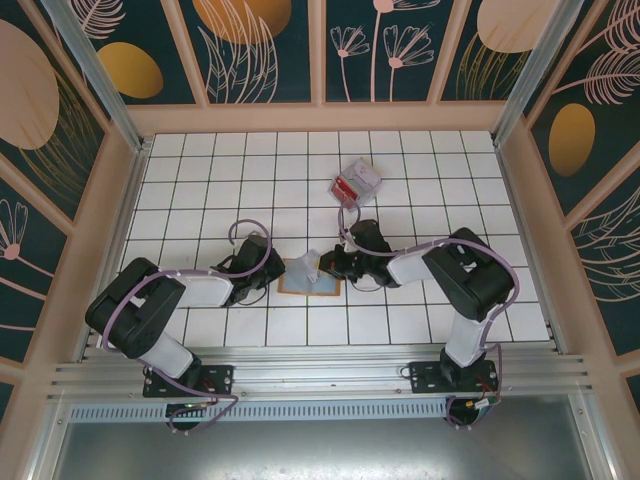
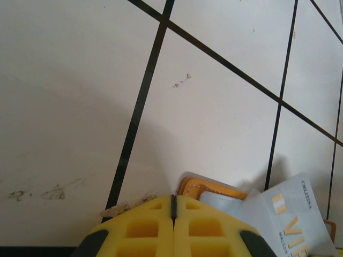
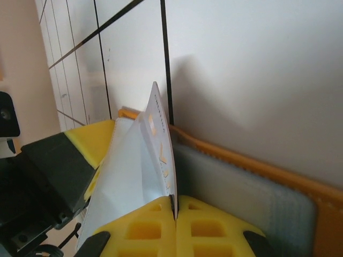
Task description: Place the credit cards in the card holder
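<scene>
The orange-tan card holder (image 1: 326,287) lies open on the tiles between the arms, grey lining (image 3: 241,184) facing up. My right gripper (image 3: 176,206) is shut on the edge of a whitish credit card (image 3: 159,134), holding it on edge and tilted over the holder's left half. That card (image 1: 303,270) stands up from the holder in the top view. My left gripper (image 2: 173,202) is shut with nothing between its fingers. Its tips rest low at the holder's orange corner (image 2: 211,187), beside the whitish card (image 2: 295,217). Red credit cards (image 1: 347,186) lie farther back.
A clear plastic box (image 1: 358,180) holds the red cards about two tiles behind the holder. The left gripper's yellow finger (image 3: 96,140) sits close to the raised card in the right wrist view. Raised wooden walls (image 1: 520,160) border the tiled floor.
</scene>
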